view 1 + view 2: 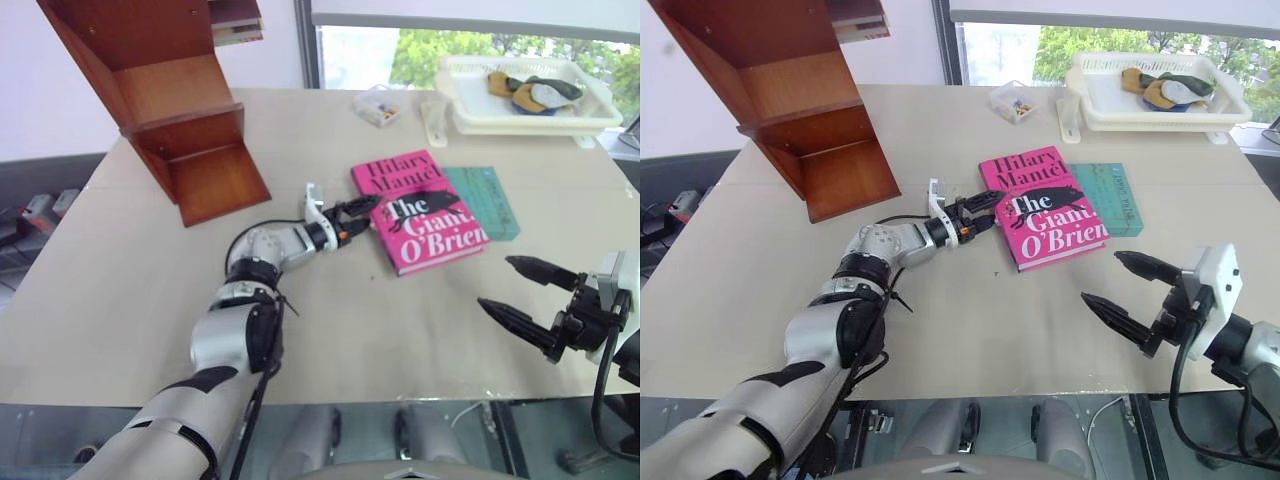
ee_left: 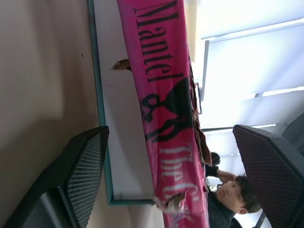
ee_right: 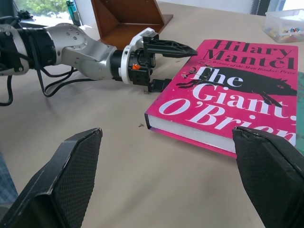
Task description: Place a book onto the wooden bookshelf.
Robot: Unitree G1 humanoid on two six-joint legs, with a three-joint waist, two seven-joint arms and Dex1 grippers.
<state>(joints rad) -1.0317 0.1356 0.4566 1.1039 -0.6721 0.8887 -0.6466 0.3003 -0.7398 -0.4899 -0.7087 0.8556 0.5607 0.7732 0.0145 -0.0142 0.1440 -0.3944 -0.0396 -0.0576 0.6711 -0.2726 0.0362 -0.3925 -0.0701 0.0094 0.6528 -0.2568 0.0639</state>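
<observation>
The left end effector (image 1: 978, 212) is spread wide, one finger above the cover and one below, straddling the left edge — the spine side — of the bright pink hardback book (image 1: 1045, 208), not yet pinching it. The book lies flat mid-tabletop (image 1: 970, 340), its long axis running near to far, just right of this end effector. The right end effector (image 1: 1130, 290), also spread and empty, hovers nearer and farther right. The reddish-brown wooden bookshelf (image 1: 805, 120) stands far left.
</observation>
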